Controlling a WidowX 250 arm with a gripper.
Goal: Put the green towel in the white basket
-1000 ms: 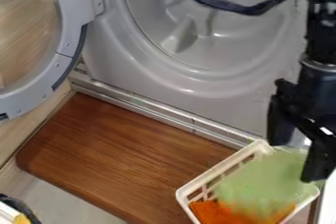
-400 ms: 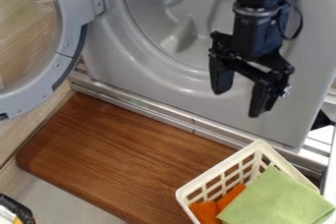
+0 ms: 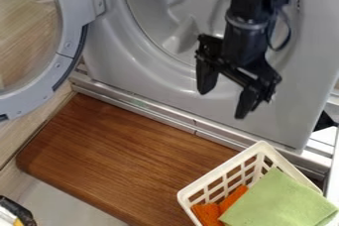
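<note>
Although the green towel (image 3: 281,200) was spread across the white basket (image 3: 222,168), partly on top of an orange cloth (image 3: 208,213), it could not be told whether its outer edge was contained by the far rim or draped over it. By its look, the towel was judged to be light, soft and limp, neither slippery nor fragile, so that little force would be needed and a fold would be readily pinched. If it had to be tucked in deeper, it was best taken by the raised corner near the basket's middle or by a gathered ridge of its upper face, with the orange cloth left unpinched. The fingers of the gripper (image 3: 224,103) were parted, and nothing was held between them. They were poised in front of the grey appliance (image 3: 172,88), and the towel was placed well apart from them, toward the view's lower right.
</note>
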